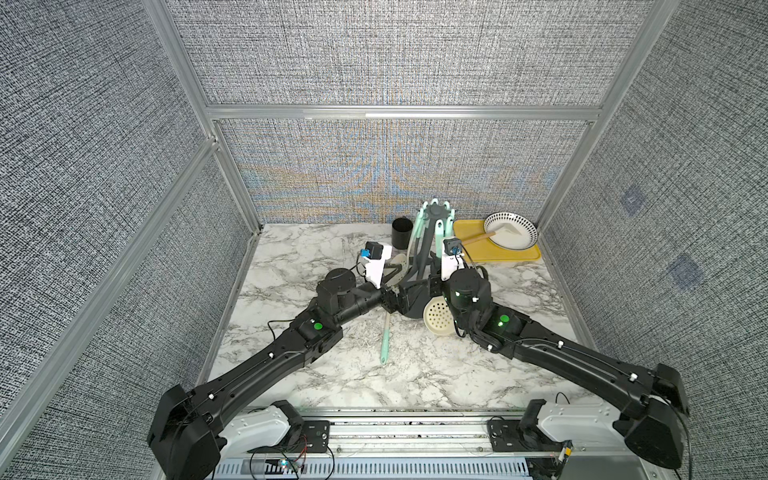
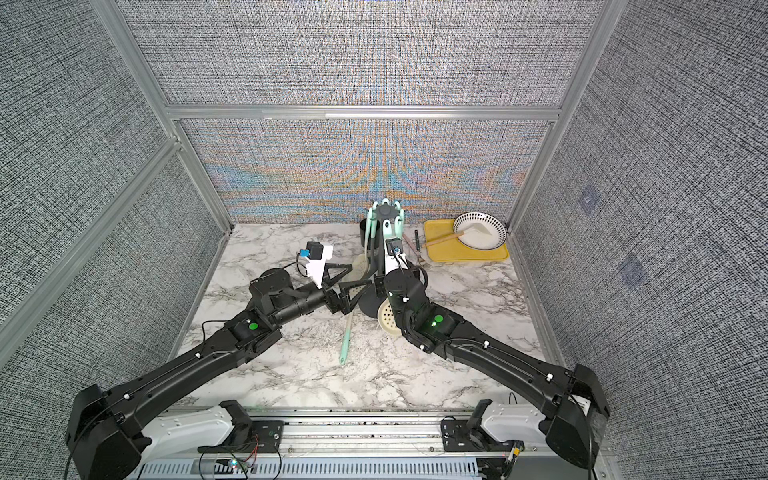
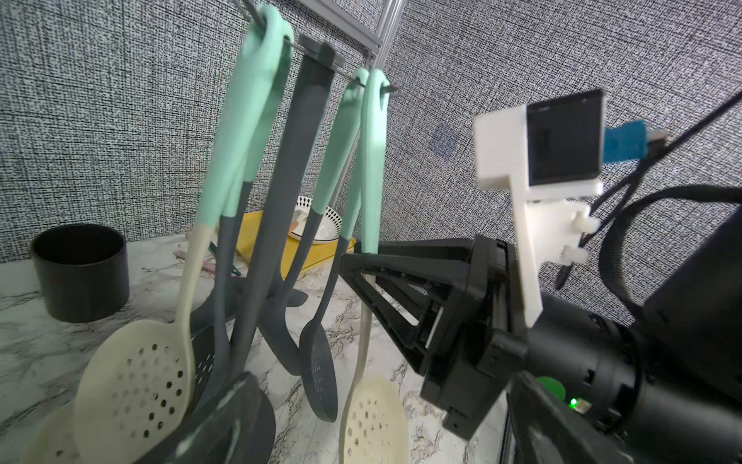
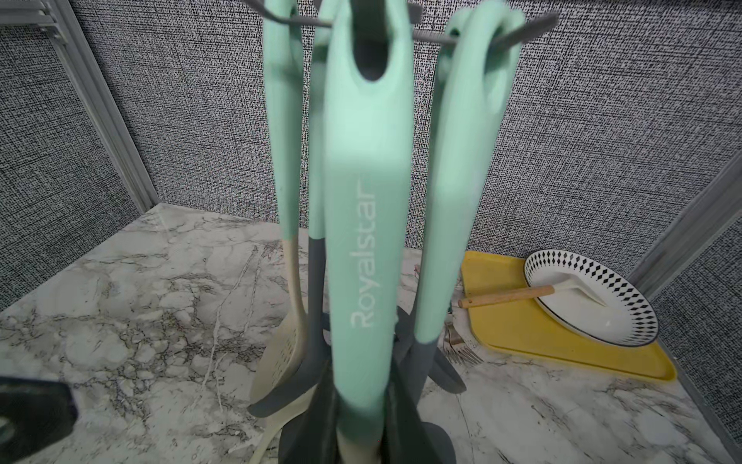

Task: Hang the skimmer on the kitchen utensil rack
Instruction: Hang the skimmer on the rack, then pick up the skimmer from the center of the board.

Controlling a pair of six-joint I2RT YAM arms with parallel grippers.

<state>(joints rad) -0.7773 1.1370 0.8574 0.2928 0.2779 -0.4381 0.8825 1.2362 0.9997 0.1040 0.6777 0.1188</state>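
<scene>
The right gripper (image 3: 359, 263) is pinching the skimmer (image 3: 371, 180) by its handle, holding the loop at a hook of the rack (image 1: 437, 212), while the left gripper (image 2: 360, 276) is hovering spread wide. Letting go before the loop seats risks a drop; tugging sideways risks tipping the rack.

I have two arms, each with one end effector, the left end effector (image 2: 359, 275) and the right end effector (image 3: 363, 261), over one table (image 1: 311, 374). On it stands one kitchen utensil rack (image 1: 437, 211) carrying, as far as the overlapping handles let me tell, five mint-handled utensils (image 4: 365, 201). Two of them are cream with round holes, one skimmer (image 3: 373, 418) and a second skimmer (image 3: 132, 381), and one more utensil (image 1: 385, 338) lies flat. I also count one black cup (image 1: 402, 237), one yellow tray (image 1: 465, 228), one patterned plate (image 4: 582, 263), one wooden-handled scraper (image 4: 506, 296) and one fork (image 4: 461, 353).
</scene>
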